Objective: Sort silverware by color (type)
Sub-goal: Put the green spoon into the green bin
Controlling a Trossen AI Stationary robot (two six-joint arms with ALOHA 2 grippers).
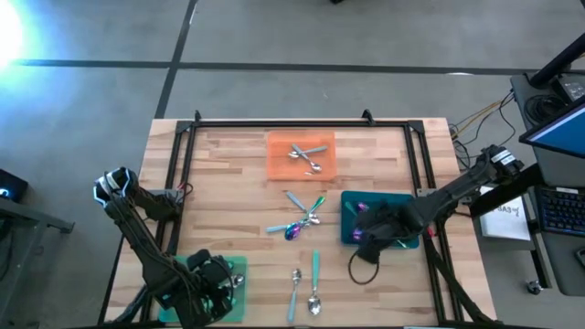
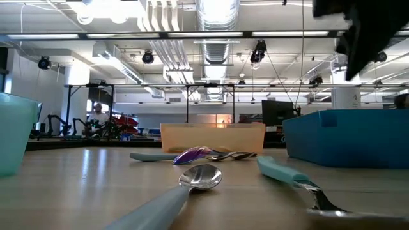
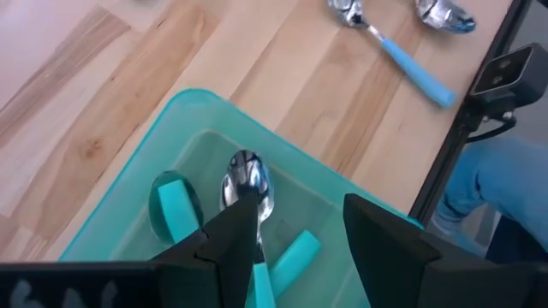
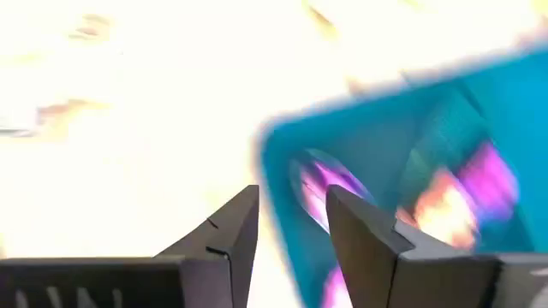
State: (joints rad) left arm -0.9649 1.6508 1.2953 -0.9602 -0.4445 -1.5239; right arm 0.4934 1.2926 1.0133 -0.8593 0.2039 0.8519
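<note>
Loose silverware [image 1: 302, 222] lies mixed at the table's middle. One light-blue-handled and one teal-handled spoon [image 1: 314, 279] lie nearer the front edge. Pieces with light blue-grey handles lie in the orange tray [image 1: 279, 169] at the far middle. My left gripper [image 3: 300, 248] hangs open over the pale green tray [image 3: 184, 111] at the near left, above the teal-handled spoons [image 3: 248, 184] lying in it. My right gripper [image 4: 291, 231] hangs open over the near-left corner of the blue tray [image 4: 282, 171], where purple pieces [image 4: 330, 184] lie.
A black cable [image 1: 364, 267] loop hangs from my right gripper's wrist. Black frame rails [image 1: 302, 122] run along the far and side edges. A small camera [image 3: 509, 73] sits at the near edge, and a person's jeans-clad leg [image 3: 505, 188] shows beyond it.
</note>
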